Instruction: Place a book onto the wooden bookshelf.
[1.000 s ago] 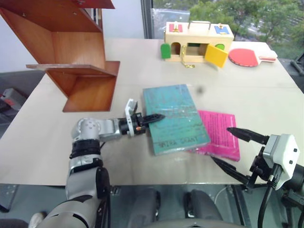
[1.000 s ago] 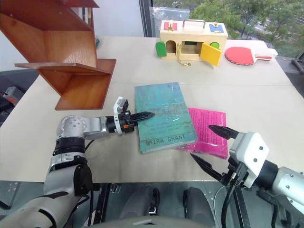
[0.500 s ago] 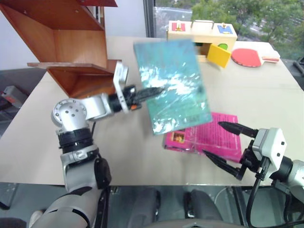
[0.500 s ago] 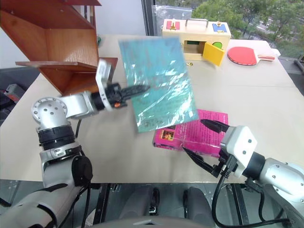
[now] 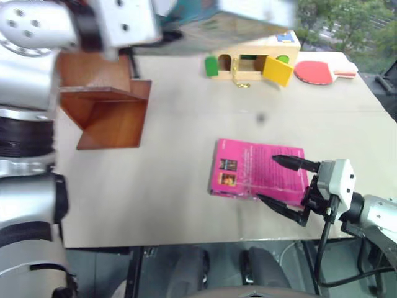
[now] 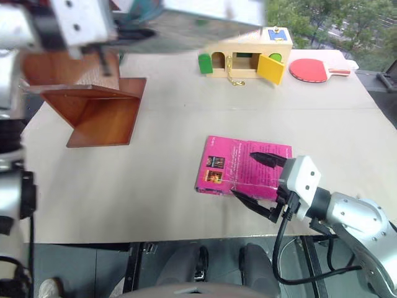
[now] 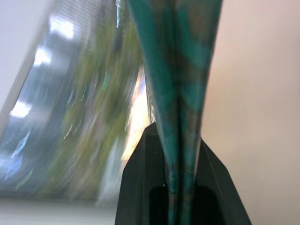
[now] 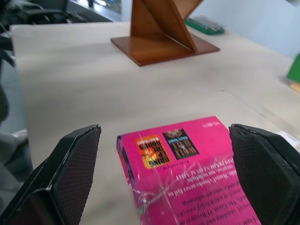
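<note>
My left gripper (image 7: pixel 180 136) is shut on the edge of the teal-blue book (image 7: pixel 180 65), whose thin edge runs up between the black fingers (image 7: pixel 140 183). In the eye views the book (image 5: pixel 245 12) is a blurred strip held high at the top edge, above the table and right of the reddish-brown wooden bookshelf (image 5: pixel 105 105). My right gripper (image 5: pixel 280 184) stands open low over the near right part of a bright pink book (image 5: pixel 248 174), one finger on each side of it. In the right wrist view the pink book (image 8: pixel 187 173) lies between the two pads (image 8: pixel 61 173).
A pale wooden box (image 5: pixel 254 59) with coloured doors stands at the back of the table, a red paddle (image 5: pixel 322 71) to its right. The bookshelf's base (image 8: pixel 161 47) stands on the table's far left. The table's front edge (image 5: pixel 186 230) runs nearer me than the right gripper.
The left arm has lifted the teal book off the table, from lying partly on the pink book up to the top of the view. The pink book lies uncovered. The right gripper has moved in over it.
</note>
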`<action>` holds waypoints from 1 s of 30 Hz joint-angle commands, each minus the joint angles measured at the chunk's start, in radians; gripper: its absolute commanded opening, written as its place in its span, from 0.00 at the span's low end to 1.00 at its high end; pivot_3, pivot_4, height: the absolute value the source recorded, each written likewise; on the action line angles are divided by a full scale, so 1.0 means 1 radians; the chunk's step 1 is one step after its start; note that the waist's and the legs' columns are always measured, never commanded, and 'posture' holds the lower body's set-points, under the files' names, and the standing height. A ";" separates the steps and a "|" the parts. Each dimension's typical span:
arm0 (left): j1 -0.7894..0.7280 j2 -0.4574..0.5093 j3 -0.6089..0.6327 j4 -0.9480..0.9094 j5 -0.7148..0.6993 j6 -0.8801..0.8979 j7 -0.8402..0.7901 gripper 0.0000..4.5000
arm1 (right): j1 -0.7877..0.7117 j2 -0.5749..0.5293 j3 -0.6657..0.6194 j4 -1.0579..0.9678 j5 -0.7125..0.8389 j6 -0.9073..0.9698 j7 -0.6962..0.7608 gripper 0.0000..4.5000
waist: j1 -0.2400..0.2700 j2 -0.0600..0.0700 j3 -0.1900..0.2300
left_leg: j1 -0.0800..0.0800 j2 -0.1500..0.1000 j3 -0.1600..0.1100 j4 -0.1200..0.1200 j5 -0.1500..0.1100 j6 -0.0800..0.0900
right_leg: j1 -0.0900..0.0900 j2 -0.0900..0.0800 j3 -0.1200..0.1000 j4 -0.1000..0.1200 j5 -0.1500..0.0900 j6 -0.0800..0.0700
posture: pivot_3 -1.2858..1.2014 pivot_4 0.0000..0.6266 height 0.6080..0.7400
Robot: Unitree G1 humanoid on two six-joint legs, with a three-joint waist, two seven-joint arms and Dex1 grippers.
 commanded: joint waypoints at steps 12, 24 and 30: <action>0.015 0.303 -0.013 0.062 0.204 0.044 -0.241 0.02 | -0.219 0.066 0.049 0.170 -0.047 -0.082 0.129 1.00 | 0.014 -0.007 0.007 | -0.010 0.000 0.000 0.003 0.000 0.000 | -0.006 -0.003 -0.003 -0.002 -0.001 0.002 | 0.52 0.24 1.00; 0.012 0.320 -0.058 0.207 0.361 0.002 -0.229 0.47 | -0.375 0.123 0.054 0.198 -0.061 -0.058 0.083 1.00 | -0.010 -0.009 0.009 | -0.008 0.000 0.001 0.004 0.000 0.000 | -0.007 -0.002 -0.002 0.003 -0.001 0.002 | 0.52 0.24 1.00; 0.119 0.291 0.139 0.051 0.083 0.108 -0.286 0.88 | -0.420 0.139 0.052 0.223 -0.053 -0.057 0.087 1.00 | -0.009 -0.009 0.009 | -0.009 0.001 0.001 0.005 0.000 0.000 | -0.007 -0.004 -0.003 0.003 -0.001 0.002 | 0.52 0.24 1.00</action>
